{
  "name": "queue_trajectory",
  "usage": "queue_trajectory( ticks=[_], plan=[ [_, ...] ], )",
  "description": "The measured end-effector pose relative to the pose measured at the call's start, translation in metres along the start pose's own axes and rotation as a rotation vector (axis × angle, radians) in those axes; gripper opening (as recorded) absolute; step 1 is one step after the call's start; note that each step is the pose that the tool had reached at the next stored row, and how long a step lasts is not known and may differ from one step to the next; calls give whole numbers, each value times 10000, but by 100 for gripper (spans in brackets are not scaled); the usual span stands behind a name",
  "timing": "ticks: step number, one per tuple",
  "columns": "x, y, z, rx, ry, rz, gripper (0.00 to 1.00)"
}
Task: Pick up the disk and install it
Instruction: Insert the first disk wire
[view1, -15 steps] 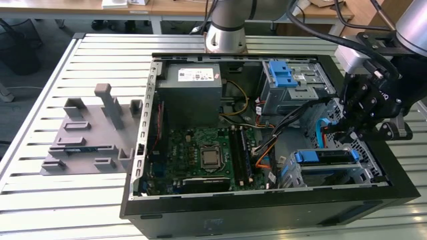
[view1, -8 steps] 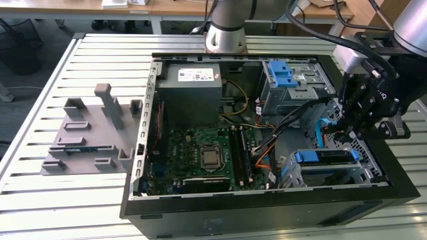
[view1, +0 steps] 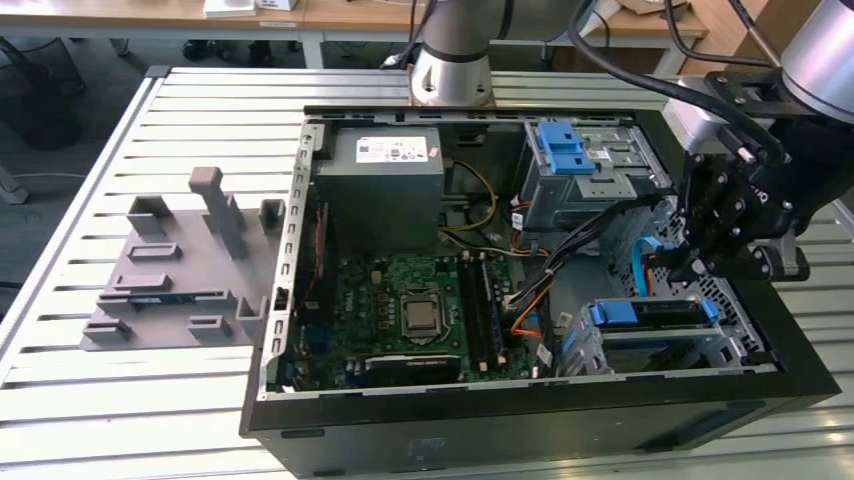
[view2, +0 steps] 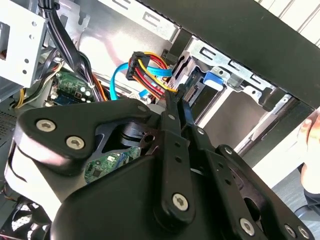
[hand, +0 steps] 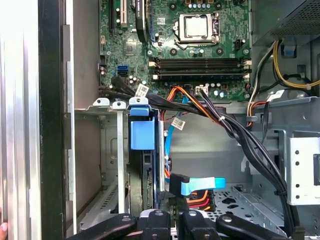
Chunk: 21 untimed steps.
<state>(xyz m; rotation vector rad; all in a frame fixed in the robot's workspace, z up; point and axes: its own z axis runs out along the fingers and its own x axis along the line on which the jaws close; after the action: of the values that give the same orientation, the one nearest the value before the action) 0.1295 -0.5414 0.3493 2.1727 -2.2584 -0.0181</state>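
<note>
Gripper (view2: 179, 97) fingers pressed together on the blue SATA data cable's connector (view2: 150, 70); blue-bracketed disk (hand: 142, 135) sits caged just beyond, black cable bundle (hand: 240, 135) alongside.

cable bundle (hand: 235, 130) across the bay beside the drive cage (hand: 112, 150)

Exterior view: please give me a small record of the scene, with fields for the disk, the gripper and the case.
disk: sits in the cage, blue bracket showing
gripper: low over the case, close above the cage, next to the blue cable
case: open, lying on the table
</note>
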Motion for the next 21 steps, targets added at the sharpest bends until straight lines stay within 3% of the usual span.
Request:
queue_trajectory(
  ticks=[4, 5, 7, 8, 15, 21],
  plan=[
    [0, 0, 6, 1, 30, 0, 16],
    [0, 0, 6, 5, 125, 1, 16],
    [0, 0, 5, 16, 443, 6, 16],
    [0, 0, 5, 22, 563, 9, 16],
    [0, 0, 14, -29, 570, 299, 16],
    [31, -2, 81, -78, 565, 302, 16]
  ],
)
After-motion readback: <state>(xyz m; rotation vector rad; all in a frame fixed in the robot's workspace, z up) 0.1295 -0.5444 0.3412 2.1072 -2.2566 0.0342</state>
